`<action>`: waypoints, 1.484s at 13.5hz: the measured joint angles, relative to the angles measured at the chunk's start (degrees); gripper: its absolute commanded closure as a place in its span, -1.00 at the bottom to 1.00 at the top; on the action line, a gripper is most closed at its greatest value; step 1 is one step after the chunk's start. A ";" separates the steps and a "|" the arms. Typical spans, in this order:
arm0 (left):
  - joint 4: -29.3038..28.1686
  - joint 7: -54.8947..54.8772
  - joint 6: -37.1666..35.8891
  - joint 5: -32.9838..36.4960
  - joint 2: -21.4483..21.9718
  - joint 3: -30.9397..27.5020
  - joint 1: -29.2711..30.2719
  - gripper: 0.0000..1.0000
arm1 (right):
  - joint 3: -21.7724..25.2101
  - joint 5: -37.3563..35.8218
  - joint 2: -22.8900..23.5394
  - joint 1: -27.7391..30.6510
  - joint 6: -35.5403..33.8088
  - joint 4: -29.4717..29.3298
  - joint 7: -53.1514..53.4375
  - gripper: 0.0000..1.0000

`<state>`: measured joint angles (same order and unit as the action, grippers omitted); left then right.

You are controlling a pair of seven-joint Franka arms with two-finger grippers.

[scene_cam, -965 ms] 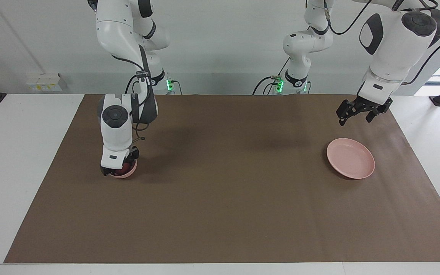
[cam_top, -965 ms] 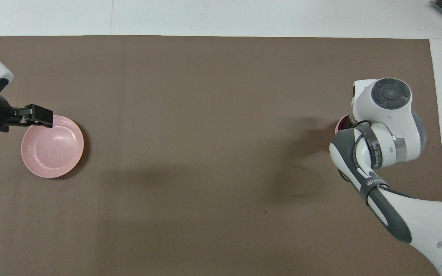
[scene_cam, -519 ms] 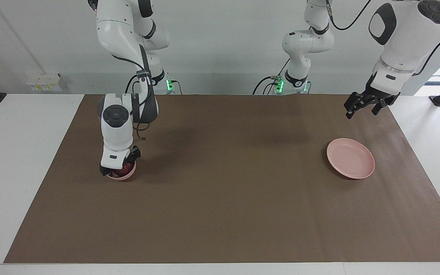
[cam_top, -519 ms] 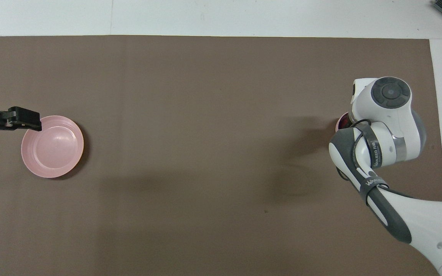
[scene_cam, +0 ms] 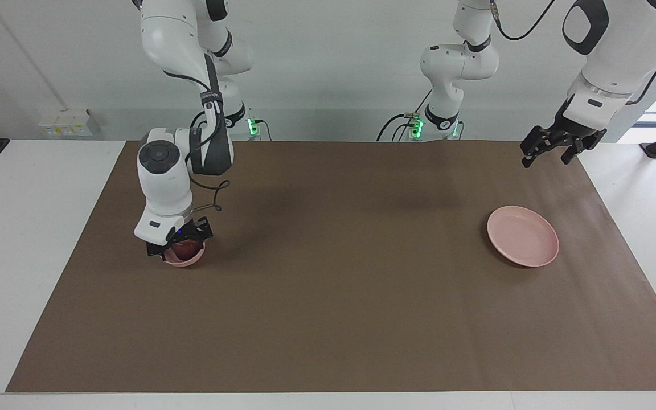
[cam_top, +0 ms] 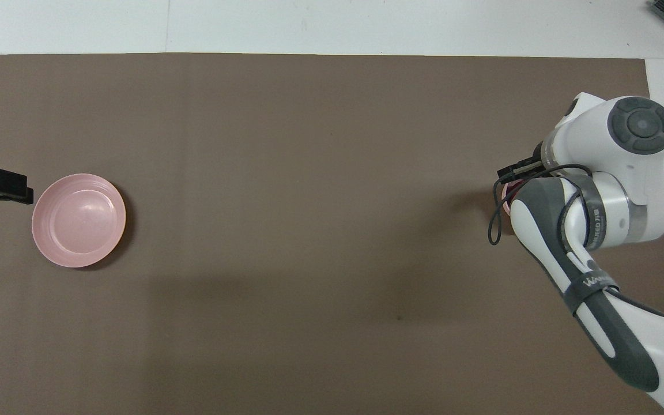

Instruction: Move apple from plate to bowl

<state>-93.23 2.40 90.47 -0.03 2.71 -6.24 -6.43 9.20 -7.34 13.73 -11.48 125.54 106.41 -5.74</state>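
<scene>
We see the dark red apple (scene_cam: pixel 184 249) sitting inside the small pink bowl (scene_cam: pixel 183 259), which stands on the brown table cover (scene_cam: pixel 328 296) toward the right arm's end of the table. The right gripper (scene_cam: pixel 180 246) is directly above the bowl, with its fingers spread wide on both sides of the apple and not gripping it. In the overhead view the right arm covers almost all of the bowl, so only a thin part of its rim (cam_top: pixel 505 196) shows there.

The flat pink plate (scene_cam: pixel 523 236) lies with nothing on it toward the left arm's end of the table, well apart from the bowl. The left gripper (scene_cam: pixel 553 149) hangs in the air over the edge of the brown cover near the plate, wide open and holding nothing.
</scene>
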 measured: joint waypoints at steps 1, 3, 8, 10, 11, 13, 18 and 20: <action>0.52 -0.07 -0.63 0.00 -0.10 -0.03 0.00 -1.00 | -0.07 0.61 -1.33 -0.17 -2.00 -0.41 2.56 -1.00; 1.94 -0.09 -2.02 0.00 -0.70 -0.02 0.00 -1.00 | -0.25 3.35 -4.23 -0.19 -7.13 -2.02 4.56 -1.00; 4.67 -0.11 -5.73 0.00 -1.62 0.24 0.04 -1.00 | 0.85 6.26 -14.30 0.80 -21.39 -4.55 4.74 -1.00; 5.66 -0.12 -7.07 0.00 -1.68 2.45 2.05 -1.00 | 1.55 6.27 -18.48 0.81 -26.67 -4.51 4.46 -1.00; 6.30 -0.13 -7.94 -0.02 -1.68 4.98 4.22 -1.00 | 2.01 6.27 -19.77 0.81 -28.86 -4.47 3.88 -1.00; 7.73 -0.13 -10.26 -0.39 -1.71 7.75 6.23 -1.00 | 3.01 6.27 -21.28 0.82 -31.66 -4.42 2.21 -1.00; 9.97 -0.14 -13.14 -3.71 -1.82 8.10 6.51 -1.00 | 5.71 6.20 -22.09 2.98 -31.97 -4.35 -3.94 -1.00; 9.98 -0.14 -13.14 -3.71 -1.82 8.10 6.76 -1.00 | 5.94 6.21 -22.09 5.60 -31.95 -4.34 -4.33 -1.00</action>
<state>-83.25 2.25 77.33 -3.74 0.89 1.86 0.33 15.14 -1.13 -8.37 -5.88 93.59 102.07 -10.07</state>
